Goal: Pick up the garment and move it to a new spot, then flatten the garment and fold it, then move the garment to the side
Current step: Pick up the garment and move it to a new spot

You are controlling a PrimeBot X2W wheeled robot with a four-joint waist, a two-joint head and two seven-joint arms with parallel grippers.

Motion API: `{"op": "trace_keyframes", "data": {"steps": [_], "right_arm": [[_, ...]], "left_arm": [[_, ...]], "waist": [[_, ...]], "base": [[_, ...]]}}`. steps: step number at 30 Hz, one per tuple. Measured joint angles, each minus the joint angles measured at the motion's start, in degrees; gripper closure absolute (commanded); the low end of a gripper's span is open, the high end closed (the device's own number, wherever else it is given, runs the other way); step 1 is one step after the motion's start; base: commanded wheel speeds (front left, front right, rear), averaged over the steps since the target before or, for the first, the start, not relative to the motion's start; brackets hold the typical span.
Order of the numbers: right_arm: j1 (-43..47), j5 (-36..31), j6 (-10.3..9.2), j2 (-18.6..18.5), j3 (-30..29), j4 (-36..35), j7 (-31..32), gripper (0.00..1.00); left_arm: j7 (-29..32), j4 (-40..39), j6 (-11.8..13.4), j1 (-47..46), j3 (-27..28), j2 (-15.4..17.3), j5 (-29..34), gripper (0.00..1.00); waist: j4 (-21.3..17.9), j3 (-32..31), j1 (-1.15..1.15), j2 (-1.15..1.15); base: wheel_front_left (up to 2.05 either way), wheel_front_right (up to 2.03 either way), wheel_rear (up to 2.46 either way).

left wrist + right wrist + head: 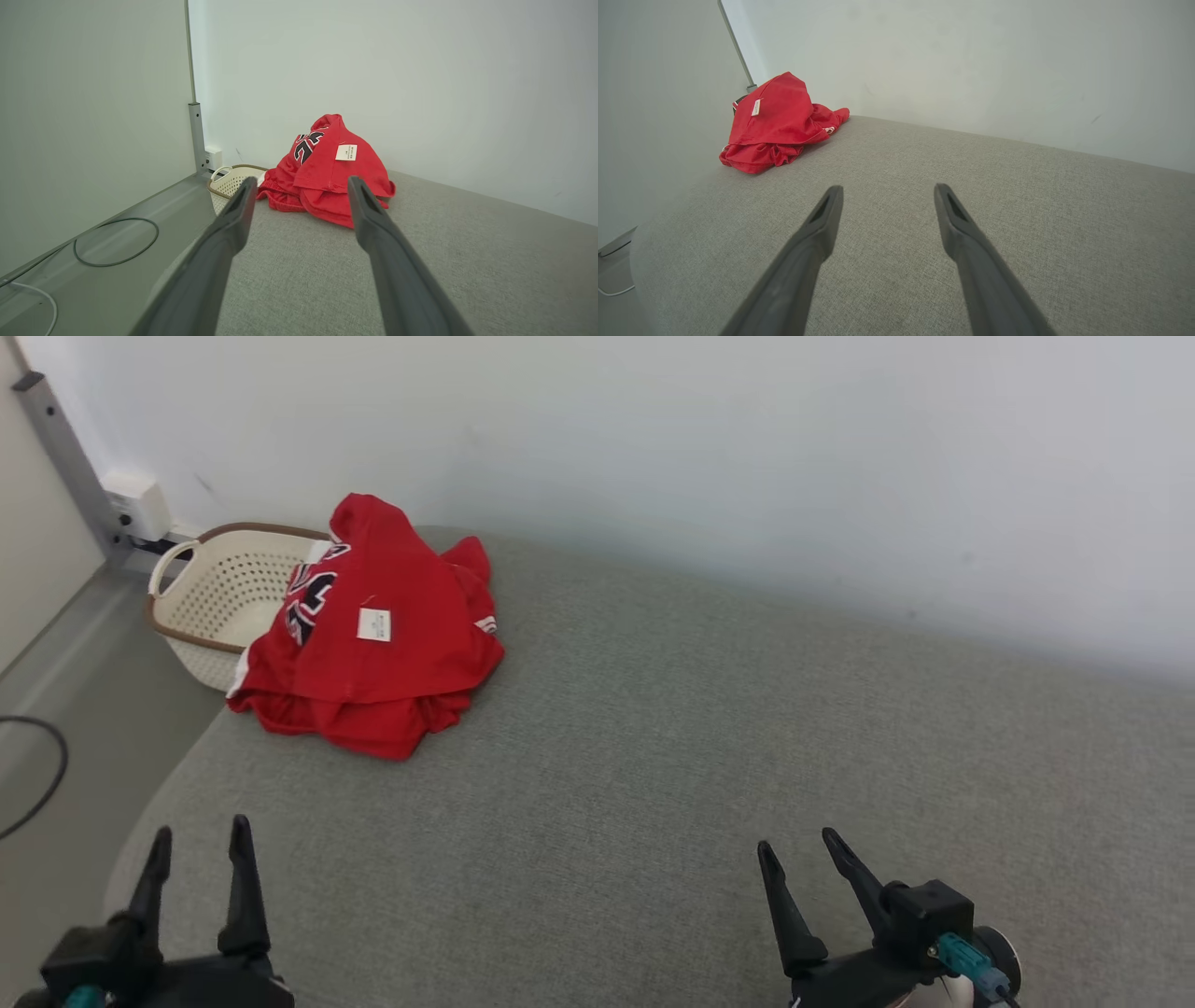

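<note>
A red jersey [383, 635] with black numbers and a small white tag lies crumpled at the far left of the grey fabric surface [709, 747], partly draped over a basket's rim. From the left wrist the garment [334, 172] appears straight ahead beyond the fingers; from the right wrist the same garment [777, 123] sits far off at the upper left. My left gripper [201, 840] hovers open at the lower left, well short of the jersey. Over at the lower right, my right gripper [798, 849] is open too, with nothing between its fingers.
A cream perforated basket [215, 593] with a brown rim stands off the surface's far left edge, against the white wall [747, 448]. A black cable [42, 775] loops on the floor to the left. A grey metal post [65, 448] stands in the corner.
</note>
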Motion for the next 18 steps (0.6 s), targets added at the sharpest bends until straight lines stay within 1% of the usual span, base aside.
{"op": "trace_keyframes", "data": {"steps": [4, 9, 18], "right_arm": [[-1.5, 0.3, 0.0, -0.2, 1.5, 0.1, -0.1, 0.0], [-3.2, 0.8, 0.0, -0.9, 2.0, 0.4, -0.4, 0.0], [-5.7, 1.3, 0.0, -1.5, 2.3, 1.3, -1.4, 0.0]], "left_arm": [[-0.2, 4.7, -1.0, -5.2, 1.5, 1.0, -2.0, 0.0], [-0.2, 11.8, -2.3, -11.5, 3.1, 2.4, -3.4, 0.0], [-0.2, 24.5, -4.6, -21.4, 5.6, 6.4, -5.8, 0.0]], "waist": [[-3.2, 1.1, 0.0, 0.0], [-7.6, 2.8, 0.0, 0.0], [-14.9, 6.3, 0.01, 0.0]], "base": [[0.0, 0.0, 0.0], [0.0, 0.0, 0.0], [0.0, 0.0, 0.0]]}}
